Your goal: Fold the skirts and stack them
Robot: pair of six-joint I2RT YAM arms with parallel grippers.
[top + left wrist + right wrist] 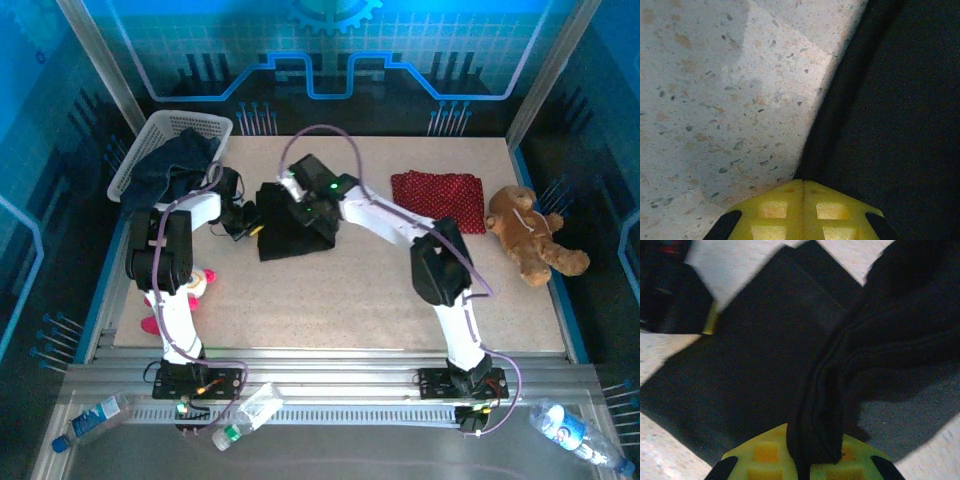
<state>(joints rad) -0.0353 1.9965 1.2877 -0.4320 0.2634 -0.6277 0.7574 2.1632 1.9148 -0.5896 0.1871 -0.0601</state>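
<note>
Stretching bare beside the black skirt [285, 238], the table [340, 300] leaves room. The right gripper [812, 452] clenches a bunched fold; the left gripper [803, 195] is closed at its edge.

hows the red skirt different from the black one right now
The red skirt is dotted; the black skirt is plain. The red skirt lies folded, untouched; the black skirt has a fold pinched by the right gripper. Both lie on the table.

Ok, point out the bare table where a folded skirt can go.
Widest bare table: near half, between left arm and right arm, near side of the black skirt. Another patch: bordered by red skirt, teddy bear and right arm. Crowded: far left, around basket and black skirt.
</note>
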